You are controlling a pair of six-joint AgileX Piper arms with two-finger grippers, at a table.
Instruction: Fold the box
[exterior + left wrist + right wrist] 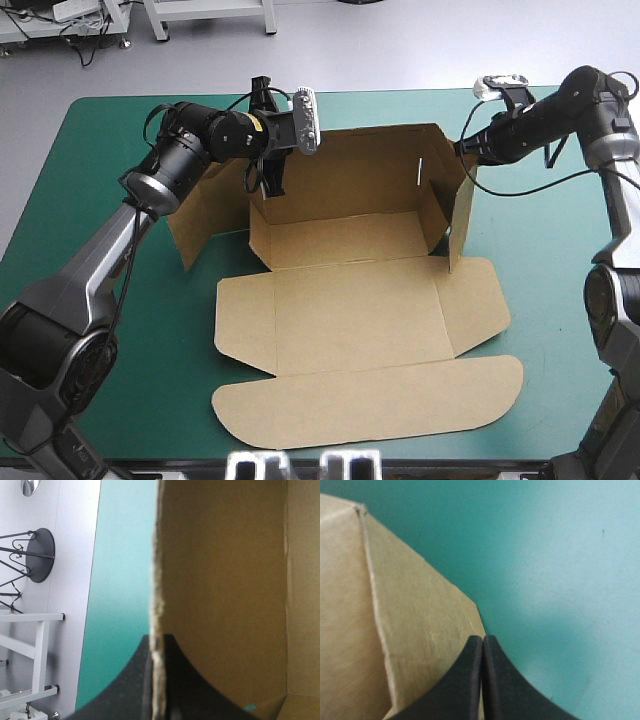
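At the left gripper (159,642), the black fingers (190,700) are clamped on a raw board edge of the box (345,290), one finger on each face. The teal-green cover (122,580) lies to the outer side and a brown inner wall to the other. In the high view this grip sits at the box's far-left corner, beside a raised side panel (210,225) that leans outward.

At the right gripper (482,638), the fingers are pressed together into one pointed arch. Their tips are at the slanted edge of a flap (425,615), with cover beyond. In the high view this gripper sits at the top of the far-right corner, above the upright right wall (462,215).

The box is mid-table and partly raised. Its back wall (350,170) stands along the far side, and the floor (340,240) lies between the raised sides. The front panel (355,320) and the round-ended lid (370,400) lie flat on the cover, the lid nearest the near edge.
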